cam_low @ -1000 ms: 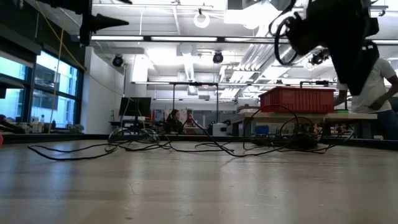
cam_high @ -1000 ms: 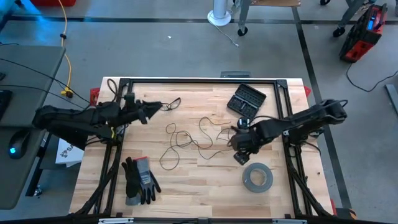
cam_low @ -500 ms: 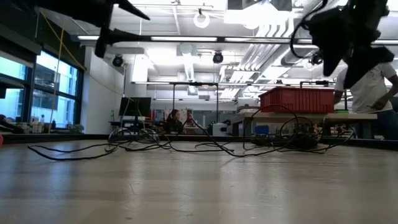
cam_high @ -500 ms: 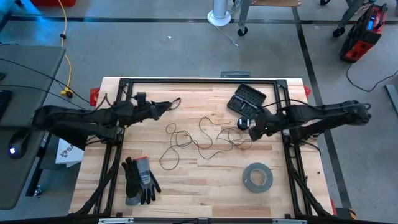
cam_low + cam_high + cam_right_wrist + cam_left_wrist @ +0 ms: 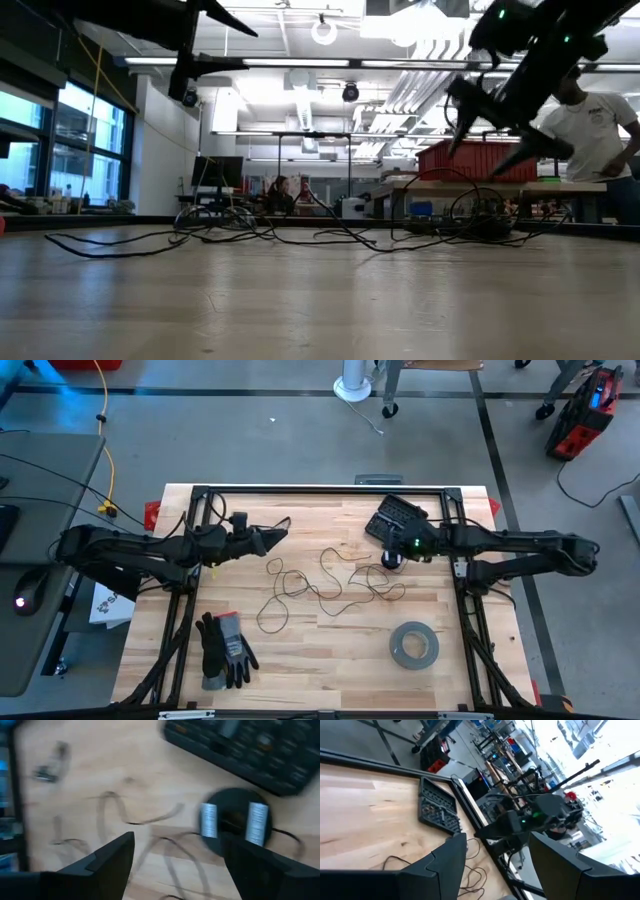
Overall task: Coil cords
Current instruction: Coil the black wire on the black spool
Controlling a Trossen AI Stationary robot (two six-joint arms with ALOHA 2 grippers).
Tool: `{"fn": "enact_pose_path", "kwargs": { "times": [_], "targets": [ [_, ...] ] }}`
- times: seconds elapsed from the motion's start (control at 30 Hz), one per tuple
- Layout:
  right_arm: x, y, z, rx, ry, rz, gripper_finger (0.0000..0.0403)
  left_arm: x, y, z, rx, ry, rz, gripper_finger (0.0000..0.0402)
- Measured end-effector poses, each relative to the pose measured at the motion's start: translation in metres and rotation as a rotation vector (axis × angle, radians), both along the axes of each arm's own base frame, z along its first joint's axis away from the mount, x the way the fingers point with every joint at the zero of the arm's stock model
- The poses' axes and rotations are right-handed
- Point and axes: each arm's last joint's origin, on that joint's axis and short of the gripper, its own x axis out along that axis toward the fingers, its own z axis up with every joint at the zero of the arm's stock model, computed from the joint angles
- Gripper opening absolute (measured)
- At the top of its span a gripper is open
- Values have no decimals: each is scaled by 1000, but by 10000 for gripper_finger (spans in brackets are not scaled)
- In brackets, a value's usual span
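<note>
Since the earlier frame, right arm has stretched out toward the spool. Left to right: left pincer (image 5: 281,532), fingers apart, holding nothing, raised above the counter's (image 5: 330,650) rear left; gloves (image 5: 224,650) near the front edge; thin dark cord (image 5: 320,586) sprawled mid-counter; right pincer (image 5: 400,548), fingers apart, above the spool (image 5: 235,820), which the arm partly hides from overhead; grey tape roll (image 5: 413,645).

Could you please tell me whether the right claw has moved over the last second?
Yes. In the high view the right claw has travelled away from the grey tape roll toward the black case.
</note>
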Motion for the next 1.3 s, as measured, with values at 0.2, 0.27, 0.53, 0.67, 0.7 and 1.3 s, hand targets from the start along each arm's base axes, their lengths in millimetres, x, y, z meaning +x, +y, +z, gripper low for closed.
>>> {"fn": "enact_pose_path", "kwargs": {
  "times": [0.2,0.27,0.53,0.67,0.7,1.3],
  "targets": [
    [-8,-1,-16,131,146,-14,288,-1,-2,3,2,-11,-72,209],
    [-10,0,-18,135,172,-34,288,-1,-3,3,7,-10,-94,209],
    [-4,-8,-28,163,208,-69,288,-1,-2,3,40,5,-83,209],
    [4,-12,-39,181,220,-65,288,-1,-2,3,39,4,-83,209],
    [6,-13,-40,182,221,-66,288,-1,-2,3,39,1,-83,209],
    [15,-18,-47,138,213,-22,183,-1,-2,4,33,-18,-79,209]
  ]
}}
